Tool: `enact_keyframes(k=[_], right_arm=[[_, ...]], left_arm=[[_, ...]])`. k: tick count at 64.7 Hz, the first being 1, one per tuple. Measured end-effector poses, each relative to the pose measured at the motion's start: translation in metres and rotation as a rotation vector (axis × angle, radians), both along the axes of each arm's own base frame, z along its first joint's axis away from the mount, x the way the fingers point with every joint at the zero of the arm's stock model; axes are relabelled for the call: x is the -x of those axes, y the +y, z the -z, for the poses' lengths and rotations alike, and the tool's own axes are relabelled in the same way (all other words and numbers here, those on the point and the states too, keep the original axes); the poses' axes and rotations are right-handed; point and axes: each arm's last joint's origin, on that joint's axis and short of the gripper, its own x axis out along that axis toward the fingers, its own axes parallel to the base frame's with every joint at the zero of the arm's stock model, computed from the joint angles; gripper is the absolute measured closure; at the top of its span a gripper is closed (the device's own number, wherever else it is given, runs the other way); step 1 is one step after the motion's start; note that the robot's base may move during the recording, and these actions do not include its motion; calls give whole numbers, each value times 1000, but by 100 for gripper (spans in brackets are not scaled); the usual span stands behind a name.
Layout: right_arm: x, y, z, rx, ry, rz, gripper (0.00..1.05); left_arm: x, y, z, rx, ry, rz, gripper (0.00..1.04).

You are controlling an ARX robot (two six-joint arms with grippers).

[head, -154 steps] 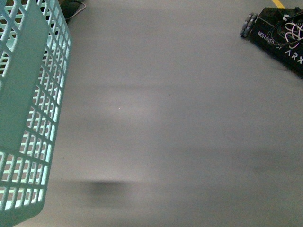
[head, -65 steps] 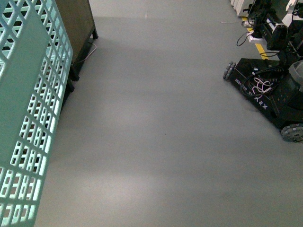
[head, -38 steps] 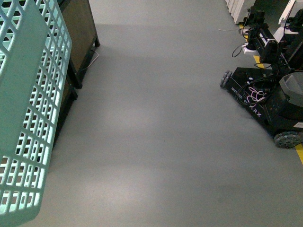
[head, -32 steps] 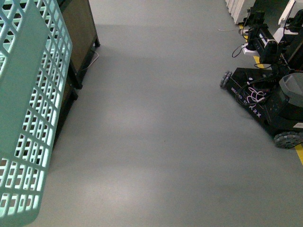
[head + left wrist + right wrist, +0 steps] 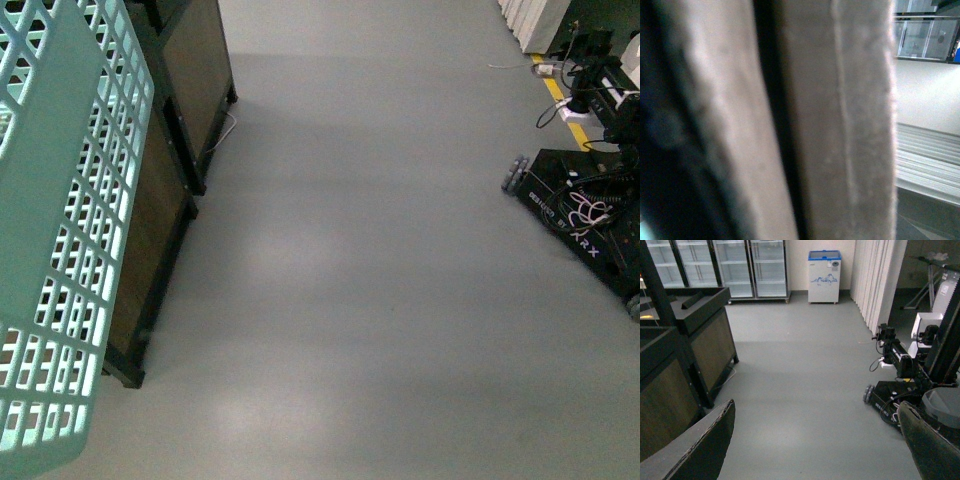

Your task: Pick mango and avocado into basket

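Note:
The light teal basket [image 5: 60,230] hangs at the far left of the front view, its slotted lattice wall filling that edge. My left gripper is shut on the basket; its wrist view is mostly filled by a blurred brown surface [image 5: 840,125] pressed close to the camera, and its fingers are hidden. My right gripper [image 5: 815,440] is open and empty, its two dark fingers [image 5: 700,450] spread wide over bare grey floor. The mango and the avocado are out of view in every frame.
Dark wooden display stands [image 5: 190,110] run along the left, beside the basket. Another black wheeled robot base [image 5: 590,210] with cables stands at the right. Glass-door fridges [image 5: 740,265] and a small chest freezer [image 5: 824,275] line the far wall. Grey floor [image 5: 380,280] lies between.
The front view has swung: the dark stands have come further into view at the left and the black robot base has shifted right. The basket stays at the left edge.

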Motion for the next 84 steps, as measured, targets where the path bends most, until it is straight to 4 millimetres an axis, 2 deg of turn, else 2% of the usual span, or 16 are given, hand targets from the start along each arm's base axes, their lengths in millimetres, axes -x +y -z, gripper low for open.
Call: enact_keyframes(k=[84], right_arm=[[0,0,0,0,0,-2,9]], left_arm=[[0,0,0,-1,0,1,77]])
